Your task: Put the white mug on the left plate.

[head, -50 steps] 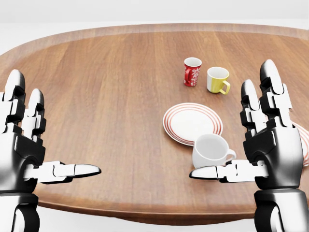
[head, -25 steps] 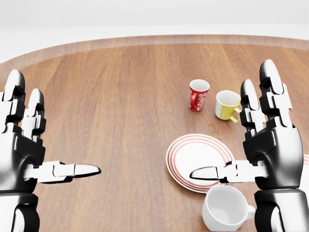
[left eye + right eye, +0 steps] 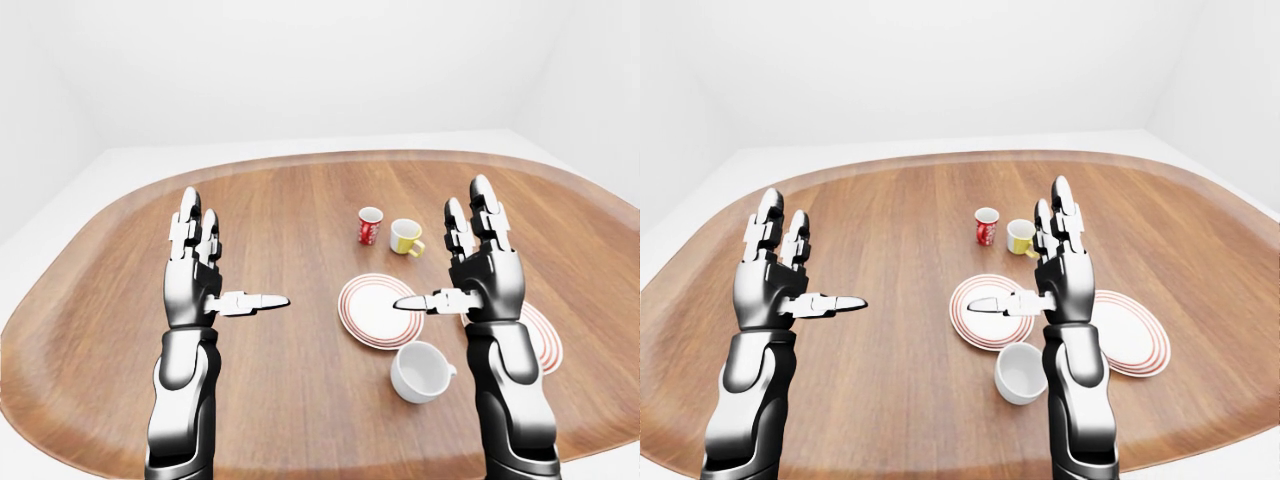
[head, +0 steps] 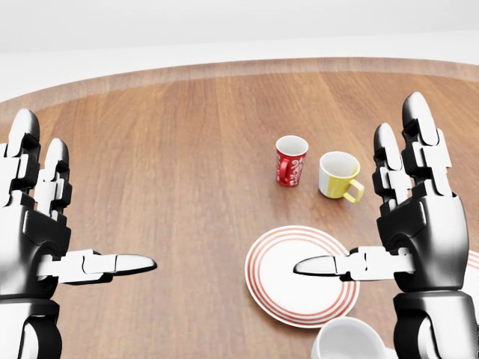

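White mug (image 3: pixel 421 371) stands upright on the worktop (image 3: pixel 280 400) just below the left plate (image 3: pixel 378 310), and your right robot hand (image 3: pixel 470 285), fingers spread and empty, hovers nearer it than your spread left robot hand (image 3: pixel 205 285).

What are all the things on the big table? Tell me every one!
Round brown wooden table: one, fills most of each view.
Plain white ceramic mug: one, upright, just below the left plate in the right-eye view.
White plate with red rings, left one: one, middle of the table, empty.
White plate with red rings, right one: one, right of the first, partly behind the right arm.
Red patterned mug: one, above the left plate.
Yellow mug with white inside: one, right of the red mug.
Left hand: silver and black, raised, open.
Right hand: same, raised, open.
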Controlling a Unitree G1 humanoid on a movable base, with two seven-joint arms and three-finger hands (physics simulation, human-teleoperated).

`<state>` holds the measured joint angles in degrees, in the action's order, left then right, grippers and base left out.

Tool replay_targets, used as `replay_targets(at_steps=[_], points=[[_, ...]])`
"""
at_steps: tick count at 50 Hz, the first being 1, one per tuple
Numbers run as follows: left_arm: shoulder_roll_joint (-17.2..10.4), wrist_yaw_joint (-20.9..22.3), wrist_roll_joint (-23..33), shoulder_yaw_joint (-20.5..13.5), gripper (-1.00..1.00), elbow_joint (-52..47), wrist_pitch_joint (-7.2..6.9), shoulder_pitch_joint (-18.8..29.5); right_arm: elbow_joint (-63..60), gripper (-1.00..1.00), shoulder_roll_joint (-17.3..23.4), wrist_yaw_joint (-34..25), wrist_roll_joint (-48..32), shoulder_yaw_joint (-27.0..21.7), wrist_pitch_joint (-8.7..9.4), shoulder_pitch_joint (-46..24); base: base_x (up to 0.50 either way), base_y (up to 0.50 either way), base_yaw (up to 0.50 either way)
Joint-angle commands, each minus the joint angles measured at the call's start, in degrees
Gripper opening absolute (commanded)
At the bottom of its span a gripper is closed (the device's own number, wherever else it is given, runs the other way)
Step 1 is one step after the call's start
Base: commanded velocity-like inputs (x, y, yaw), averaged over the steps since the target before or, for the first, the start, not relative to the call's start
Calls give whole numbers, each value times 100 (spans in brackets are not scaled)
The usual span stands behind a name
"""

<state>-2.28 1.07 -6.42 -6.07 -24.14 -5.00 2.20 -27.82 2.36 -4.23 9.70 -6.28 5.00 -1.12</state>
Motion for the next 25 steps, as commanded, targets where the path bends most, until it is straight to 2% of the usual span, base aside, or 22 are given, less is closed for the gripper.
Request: replay_targets(at_steps=[1, 13, 25], points=[[-1, 2, -2, -5, 100, 1, 0, -8, 178, 100, 8, 186, -220, 14, 0, -91, 0, 0, 0], [-2, 8, 7, -6, 100, 1, 0, -20, 173, 100, 18, 291, -471, 95, 0, -100, 0, 0, 0], [16, 23, 38, 13, 100, -19, 0, -73, -508, 100, 45, -211, -1108, 319, 0, 635, 0, 0, 0]])
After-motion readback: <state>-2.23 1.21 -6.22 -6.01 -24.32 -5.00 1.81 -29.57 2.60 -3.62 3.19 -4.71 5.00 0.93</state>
